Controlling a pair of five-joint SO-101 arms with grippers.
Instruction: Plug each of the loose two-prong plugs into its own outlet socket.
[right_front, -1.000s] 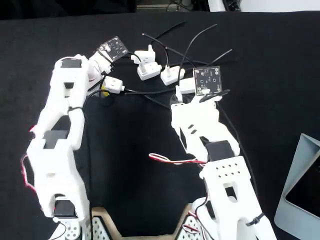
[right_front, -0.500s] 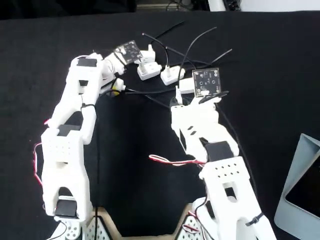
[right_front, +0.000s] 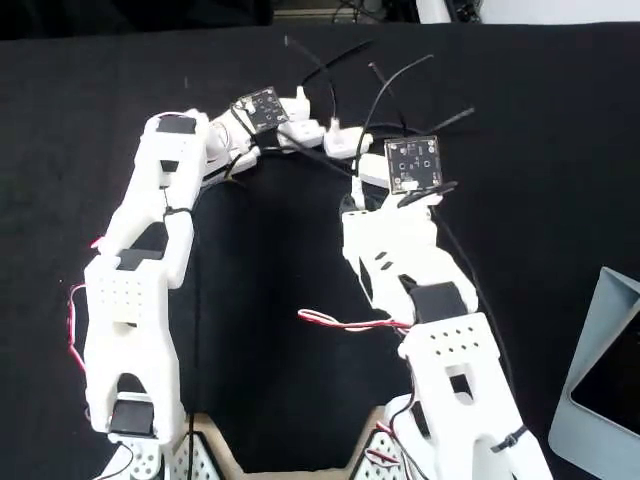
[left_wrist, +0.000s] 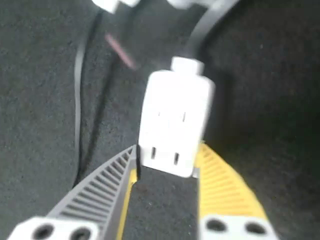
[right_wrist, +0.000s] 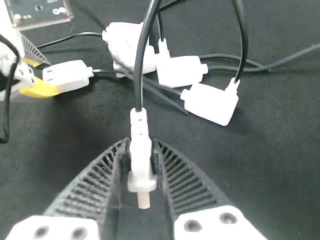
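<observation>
My left gripper (left_wrist: 167, 151) is shut on a white outlet socket (left_wrist: 173, 122), whose two slots face the camera between the grey and yellow fingers. In the high view this gripper (right_front: 240, 150) sits just left of the cluster of white plugs and sockets (right_front: 318, 132). My right gripper (right_wrist: 140, 147) is shut on a white two-prong plug (right_wrist: 140, 165) with a black cable, one prong pointing back toward the wrist. It hovers (right_front: 356, 190) just in front of the cluster. The held socket (right_wrist: 67, 75) lies off to one side of loose white pieces (right_wrist: 179, 70), (right_wrist: 210, 102).
Black cables (right_front: 395, 80) fan out from the cluster toward the far edge of the black table (right_front: 540, 150). A grey-blue container (right_front: 600, 380) stands at the right edge. A red-and-white wire (right_front: 345, 320) loops beside the right arm.
The left arm has shifted slightly right and lowered, carrying the socket up against the cluster. The loose pieces and cables shifted slightly away. The right arm has stayed put.
</observation>
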